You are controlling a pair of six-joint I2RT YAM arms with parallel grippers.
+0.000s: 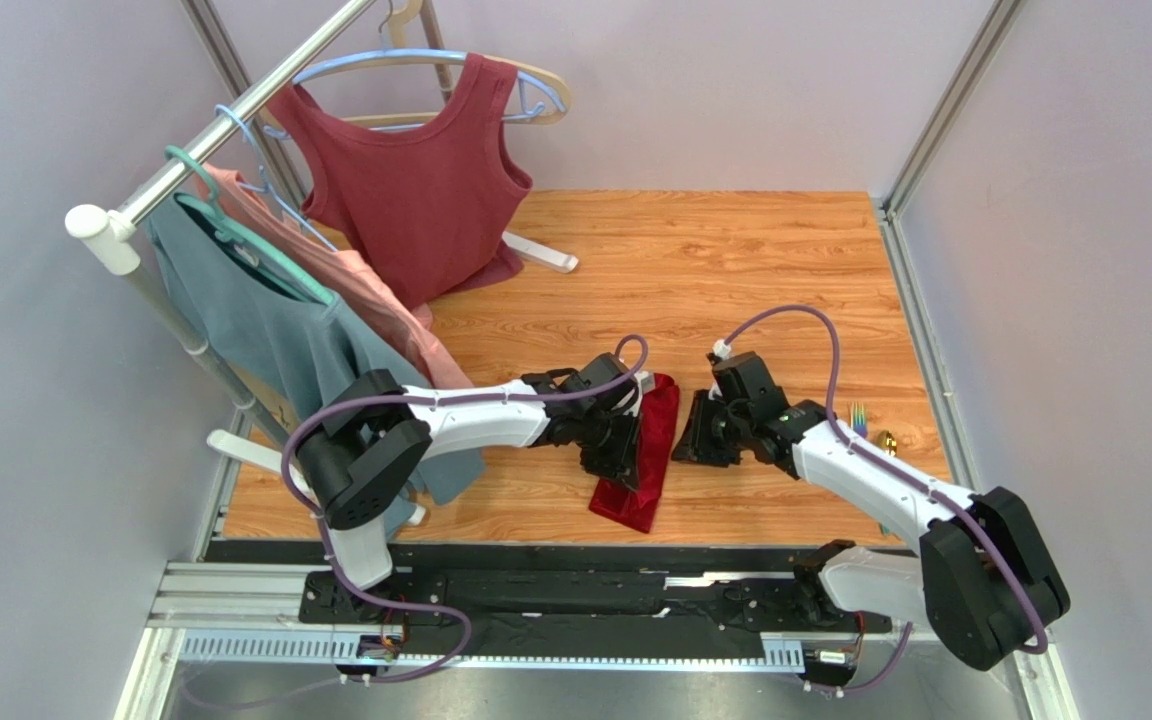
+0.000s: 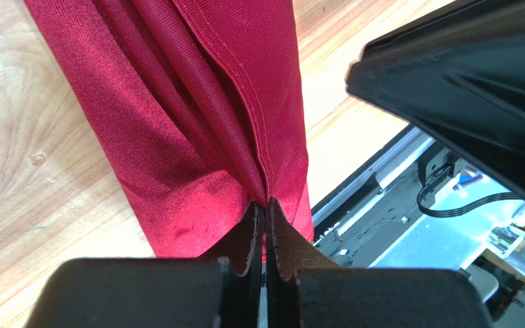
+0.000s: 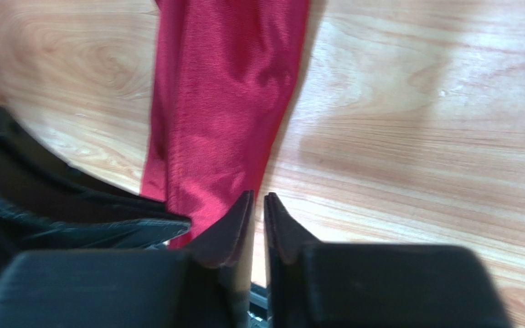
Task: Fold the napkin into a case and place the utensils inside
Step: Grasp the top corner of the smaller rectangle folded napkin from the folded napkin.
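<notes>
left claw [image 2: 266,209] pinches napkin [image 2: 197,137]; right claw [image 3: 258,202] barely parted

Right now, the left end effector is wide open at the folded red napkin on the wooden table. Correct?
No: the left end effector is shut on an edge of the napkin, as the left wrist view shows. The rest is right.

I see napkin [image 1: 639,458] lying on table [image 1: 717,255], mid-width, nearer the near edge | utensils [image 1: 875,432] on table by right edge, well apart from napkin, to its right | clothes rail [image 1: 222,128] with hung tops [image 1: 417,195] over far-left corner, behind napkin
</notes>
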